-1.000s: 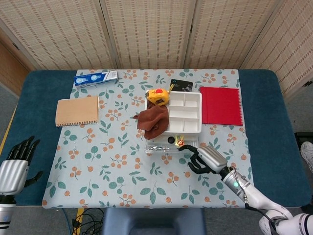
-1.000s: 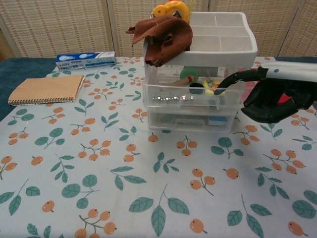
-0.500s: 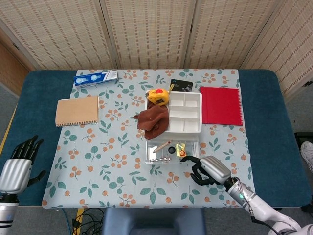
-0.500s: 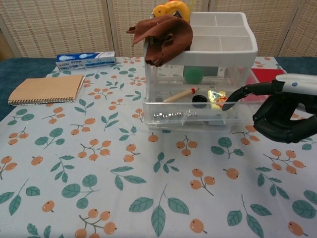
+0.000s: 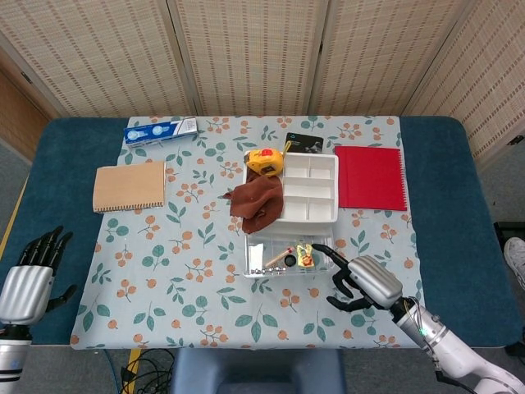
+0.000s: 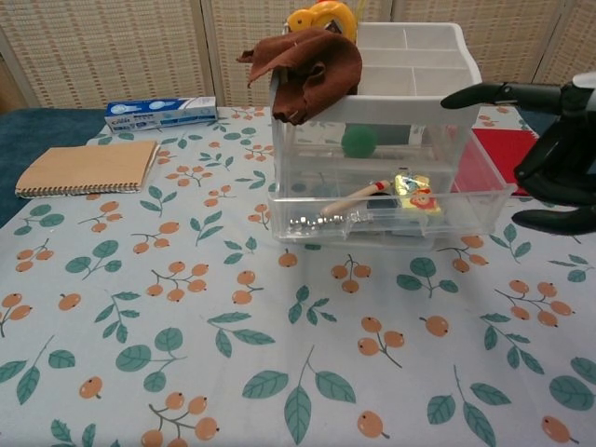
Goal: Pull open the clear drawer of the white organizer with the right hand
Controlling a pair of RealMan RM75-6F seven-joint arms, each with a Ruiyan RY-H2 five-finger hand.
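Note:
The white organizer (image 5: 310, 189) (image 6: 410, 88) stands mid-table. Its clear upper drawer (image 5: 261, 256) (image 6: 484, 200) is pulled out toward me, holding a wooden stick (image 6: 358, 196), a yellow packet (image 6: 415, 191) and small metal bits. My right hand (image 5: 367, 280) (image 6: 557, 158) hovers just right of the drawer's front corner with its fingers spread and nothing in it. In the chest view one finger reaches left above the drawer, off the plastic. My left hand (image 5: 28, 277) hovers at the table's left edge, with its fingers apart and nothing in it.
A brown cloth (image 5: 257, 201) and a yellow tape measure (image 5: 265, 160) lie on the organizer's left side. A red notebook (image 5: 371, 176) lies to its right. A tan notebook (image 5: 129, 186) and a blue box (image 5: 160, 130) are at the far left.
The clear drawer has slid well out toward me. My right hand pulled back with it, then let go and lifted up and to the right. The left hand barely moved.

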